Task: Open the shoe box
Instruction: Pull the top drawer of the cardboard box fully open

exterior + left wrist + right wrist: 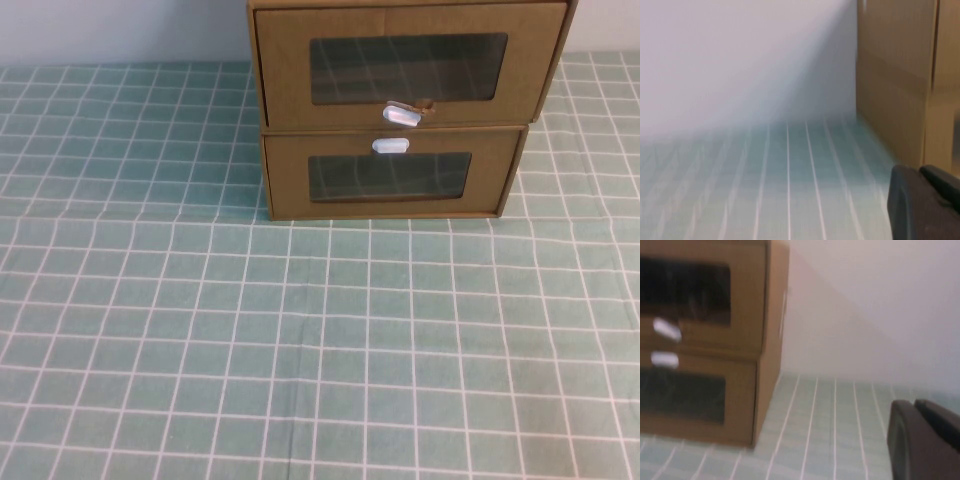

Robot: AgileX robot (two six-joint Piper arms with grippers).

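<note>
Right gripper (925,440), shut and empty, low over the checked cloth (320,350). Left gripper (925,205) likewise low, its state not discernible. Ahead of both, apart: stacked shoe boxes (400,110), fronts apparently closed, white pull tabs (391,145) untouched. Opening not yet begun.

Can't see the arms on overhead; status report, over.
Left hand low beside the stacked shoe boxes, left side. Right hand shut, off their right front corner. Both fronts closed. Only checked cloth in front.

No legible text or labels.
</note>
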